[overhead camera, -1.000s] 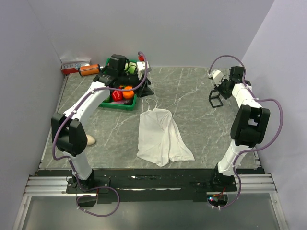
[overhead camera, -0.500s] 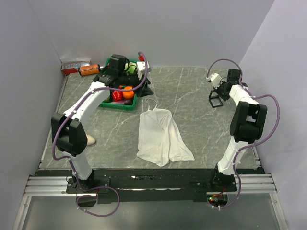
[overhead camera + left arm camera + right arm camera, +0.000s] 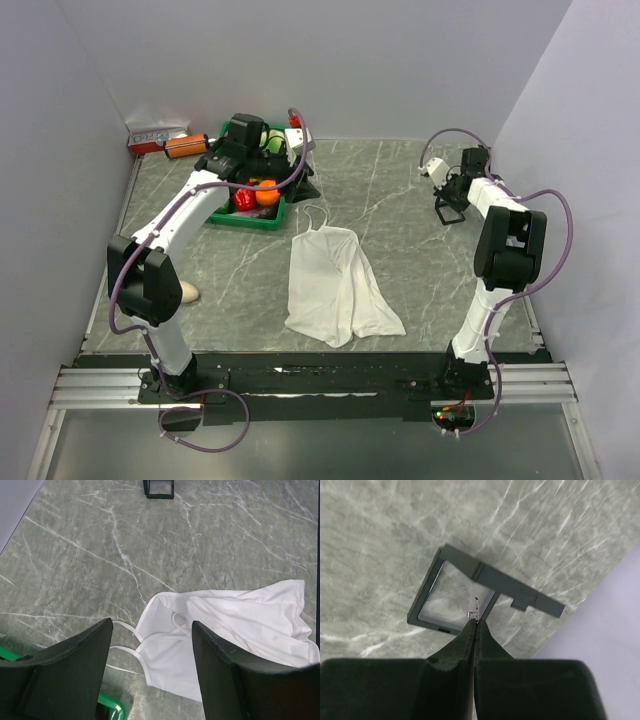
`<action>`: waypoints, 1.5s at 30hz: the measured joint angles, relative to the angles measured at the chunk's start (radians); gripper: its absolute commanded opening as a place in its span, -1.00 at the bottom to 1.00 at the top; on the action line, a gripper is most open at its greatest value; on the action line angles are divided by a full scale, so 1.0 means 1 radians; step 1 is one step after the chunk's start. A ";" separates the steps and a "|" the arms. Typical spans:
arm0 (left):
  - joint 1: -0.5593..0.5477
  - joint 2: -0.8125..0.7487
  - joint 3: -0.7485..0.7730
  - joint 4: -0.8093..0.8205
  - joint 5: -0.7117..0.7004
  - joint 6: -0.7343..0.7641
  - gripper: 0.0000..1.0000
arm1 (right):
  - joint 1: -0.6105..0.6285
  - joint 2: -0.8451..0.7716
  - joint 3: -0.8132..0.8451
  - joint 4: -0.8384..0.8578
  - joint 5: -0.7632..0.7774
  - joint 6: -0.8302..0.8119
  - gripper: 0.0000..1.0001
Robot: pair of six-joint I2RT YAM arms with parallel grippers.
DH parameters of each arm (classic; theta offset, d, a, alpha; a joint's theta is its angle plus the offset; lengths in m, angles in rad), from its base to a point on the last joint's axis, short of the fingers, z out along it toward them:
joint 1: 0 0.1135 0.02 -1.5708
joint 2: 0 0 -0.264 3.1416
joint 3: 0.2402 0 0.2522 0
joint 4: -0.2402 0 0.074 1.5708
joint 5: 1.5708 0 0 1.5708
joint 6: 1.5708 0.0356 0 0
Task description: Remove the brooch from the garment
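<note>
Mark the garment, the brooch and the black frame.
garment (image 3: 335, 285): top view, middle of the cloth.
brooch (image 3: 473, 612): right wrist view, its silvery body.
black frame (image 3: 490, 577): right wrist view, its far bar.

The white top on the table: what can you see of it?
The white sleeveless top is thin, soft cloth with two narrow shoulder straps. It lies rumpled on the grey marbled table, straps toward the far wall, hem flaring toward the near edge, one side folded over. Only the table touches it.
</note>
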 measured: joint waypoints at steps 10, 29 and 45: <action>0.000 0.000 0.000 0.000 0.000 0.000 0.40 | 0.015 0.000 0.000 0.023 0.020 -0.015 -0.99; 0.000 0.000 0.000 -0.001 0.000 0.000 0.40 | 0.048 0.044 -0.021 0.078 0.066 -0.056 -0.88; 0.000 0.002 0.000 -0.002 0.004 0.000 0.39 | 0.050 0.038 -0.092 0.123 0.107 -0.074 -0.06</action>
